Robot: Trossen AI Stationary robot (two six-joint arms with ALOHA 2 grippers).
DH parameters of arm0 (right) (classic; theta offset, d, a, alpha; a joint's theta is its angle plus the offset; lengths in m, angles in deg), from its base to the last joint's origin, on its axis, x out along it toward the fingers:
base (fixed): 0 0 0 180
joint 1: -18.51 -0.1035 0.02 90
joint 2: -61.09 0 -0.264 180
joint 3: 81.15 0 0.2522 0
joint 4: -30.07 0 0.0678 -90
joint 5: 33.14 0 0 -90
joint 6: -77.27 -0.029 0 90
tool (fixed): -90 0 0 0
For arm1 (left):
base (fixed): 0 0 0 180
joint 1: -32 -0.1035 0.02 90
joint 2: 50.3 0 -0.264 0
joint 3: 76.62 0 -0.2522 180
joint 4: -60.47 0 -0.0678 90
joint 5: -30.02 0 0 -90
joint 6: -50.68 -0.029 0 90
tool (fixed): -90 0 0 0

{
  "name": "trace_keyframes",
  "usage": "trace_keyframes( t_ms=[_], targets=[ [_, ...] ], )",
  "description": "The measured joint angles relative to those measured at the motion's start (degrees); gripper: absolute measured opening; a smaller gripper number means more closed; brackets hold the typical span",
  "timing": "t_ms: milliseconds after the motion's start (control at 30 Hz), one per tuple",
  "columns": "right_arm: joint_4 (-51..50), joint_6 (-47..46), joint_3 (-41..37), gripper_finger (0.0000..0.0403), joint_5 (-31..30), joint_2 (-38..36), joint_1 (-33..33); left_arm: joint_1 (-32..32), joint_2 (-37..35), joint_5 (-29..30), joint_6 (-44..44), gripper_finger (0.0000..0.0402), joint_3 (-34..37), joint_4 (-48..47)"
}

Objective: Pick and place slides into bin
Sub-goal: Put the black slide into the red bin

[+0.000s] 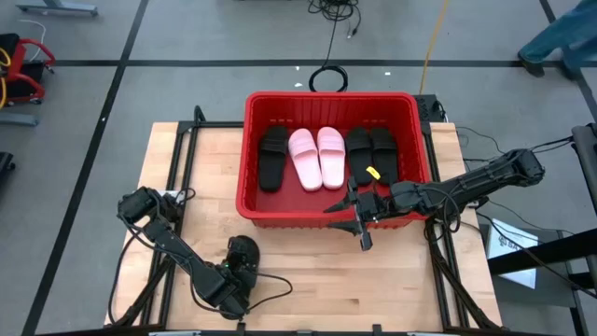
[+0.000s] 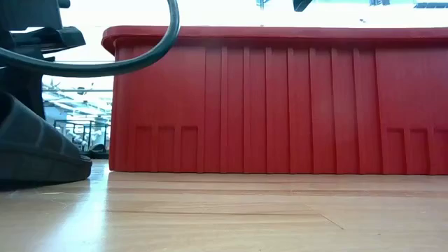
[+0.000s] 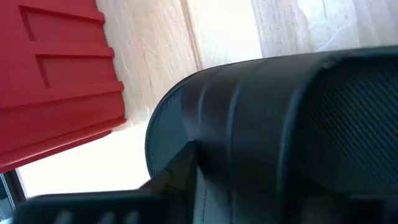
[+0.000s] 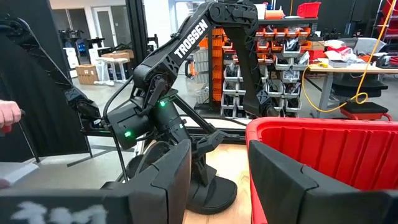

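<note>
The red bin (image 1: 331, 101) stands at the table's far middle. In it lie several slides side by side: a black one (image 1: 272, 157), two pale pink ones (image 1: 317, 157) and two black ones (image 1: 371, 152). One more black slide (image 1: 244, 254) rests on the table in front of the bin, at the tip of my left gripper (image 1: 235, 278). It fills the left wrist view (image 3: 280, 124), and its sole sits on the wood in the low view (image 2: 35, 157). My right gripper (image 1: 353, 222) is open and empty over the bin's near rim (image 4: 323, 134).
The bin's ribbed near wall (image 2: 280, 105) stands across the table. Bare wood (image 1: 308, 280) lies in front of it. A cable (image 2: 140, 63) loops above the loose slide. In the right wrist view the left arm (image 4: 161, 93) shows, and a person's hand (image 4: 7, 115) shows at the room's edge.
</note>
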Motion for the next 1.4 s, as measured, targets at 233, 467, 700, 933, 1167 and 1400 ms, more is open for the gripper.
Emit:
trace_keyframes(
  t_ms=[233,467,700,933,1167,1400],
  targets=[
    [0.0,0.74,0.0,0.015,-0.02,0.0,0.0,-0.7,-0.07,-1.13,0.27,0.0009,0.0,0.03],
    [0.0,1.06,0.0,0.015,-0.02,0.0,0.0,-0.61,-0.02,-1.73,0.23,0.0004,-2.98,-3.08],
    [-0.01,1.06,0.0,0.015,-0.02,0.0,0.0,0.17,0.02,-0.48,-3.44,0.0003,-9.49,-7.1],
    [-0.02,1.05,0.0,0.015,-0.02,0.0,0.0,1.06,0.04,2.6,-4.09,0.0003,-16.13,-14.91],
    [-0.02,1.05,0.0,0.015,-0.02,0.0,0.0,1.71,0.02,4.02,-3.51,0.0003,-21.94,-22.6],
    [-0.04,1.07,0.0,0.015,-0.02,0.0,0.0,1.95,0.02,6.82,-3.8,0.0003,-26.91,-28.87]
  ],
)
